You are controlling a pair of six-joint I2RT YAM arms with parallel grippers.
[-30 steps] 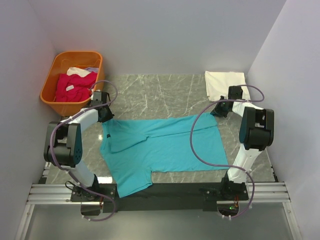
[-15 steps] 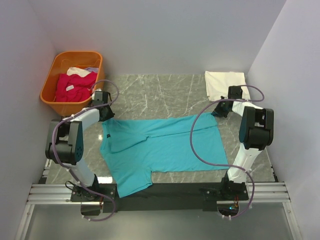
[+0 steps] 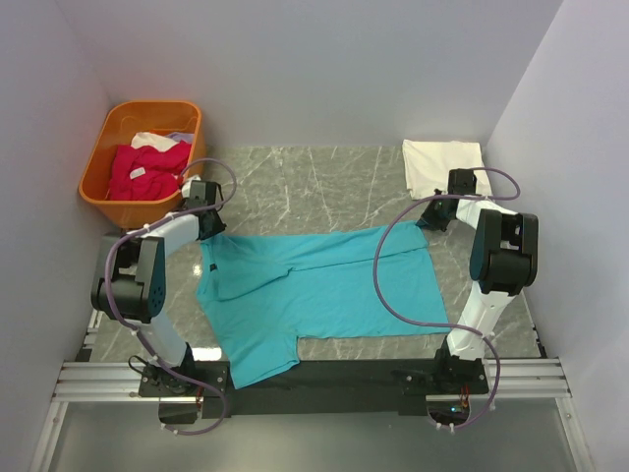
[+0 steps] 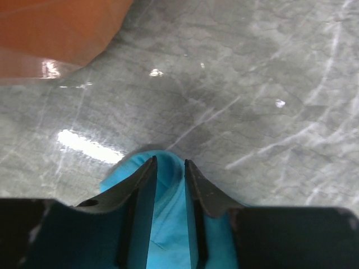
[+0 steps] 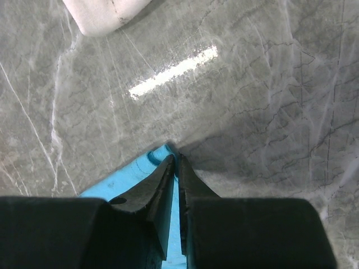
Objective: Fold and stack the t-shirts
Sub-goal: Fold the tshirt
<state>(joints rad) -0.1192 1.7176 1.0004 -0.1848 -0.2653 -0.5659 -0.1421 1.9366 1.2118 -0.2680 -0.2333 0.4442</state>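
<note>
The turquoise t-shirt lies spread flat across the middle of the table, with a sleeve hanging toward the near edge. My left gripper is at its far left corner. In the left wrist view the gripper stands narrowly apart with a bunched ridge of turquoise cloth loose between the jaws. My right gripper is at the far right corner. In the right wrist view this gripper is pinched tight on the thin cloth edge. A folded white t-shirt lies at the back right.
An orange basket at the back left holds magenta shirts; its wall shows in the left wrist view. The white shirt's corner shows in the right wrist view. Walls close in on the left, back and right.
My left arm's elbow has shifted slightly toward the right. The turquoise shirt and my right arm have not visibly moved.
</note>
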